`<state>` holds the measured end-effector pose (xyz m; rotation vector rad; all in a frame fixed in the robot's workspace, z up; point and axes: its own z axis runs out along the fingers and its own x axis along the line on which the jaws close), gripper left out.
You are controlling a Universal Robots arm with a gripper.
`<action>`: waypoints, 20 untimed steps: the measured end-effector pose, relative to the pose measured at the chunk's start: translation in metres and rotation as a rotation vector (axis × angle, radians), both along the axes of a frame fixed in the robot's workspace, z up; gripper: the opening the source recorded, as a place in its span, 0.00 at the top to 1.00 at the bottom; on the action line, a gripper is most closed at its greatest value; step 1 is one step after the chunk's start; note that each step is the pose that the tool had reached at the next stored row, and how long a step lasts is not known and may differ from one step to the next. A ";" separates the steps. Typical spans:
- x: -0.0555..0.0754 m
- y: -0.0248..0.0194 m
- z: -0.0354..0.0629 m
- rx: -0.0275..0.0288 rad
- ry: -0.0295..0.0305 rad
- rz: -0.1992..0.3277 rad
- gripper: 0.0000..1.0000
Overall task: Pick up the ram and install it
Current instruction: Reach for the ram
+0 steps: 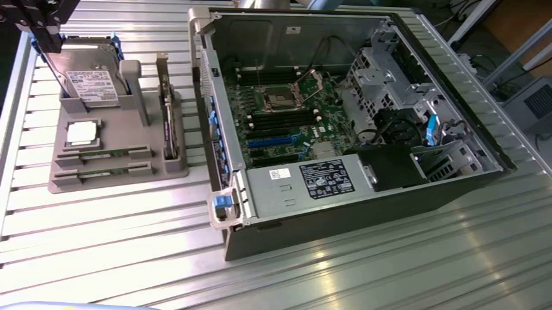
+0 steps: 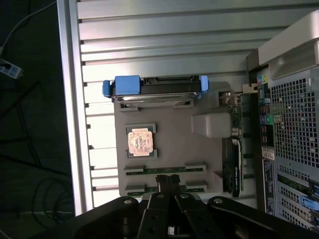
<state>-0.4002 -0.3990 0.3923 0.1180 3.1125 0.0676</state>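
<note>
Gripper (image 1: 45, 42): we see it closed, empty, above the grey holder (image 1: 112, 186), at its far end.
Ram (image 1: 102, 155): thin green strip seen edge-on, slotted at the holder's near end.
Axis: level, running from the exterior view's left to its right.

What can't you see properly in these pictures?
Wrist view: the middle of one long thin green ram stick is hidden behind the black metal tool.
Exterior view: the tool is cut off by the picture's edge.
Exterior view: the print on the silver hard drive's label is too small to read.
Wrist view: the grey metal computer case runs off the picture's edge.
</note>
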 end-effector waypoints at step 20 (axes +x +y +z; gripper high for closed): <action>-0.029 -0.0002 -0.0002 0.0000 0.0000 0.000 0.90</action>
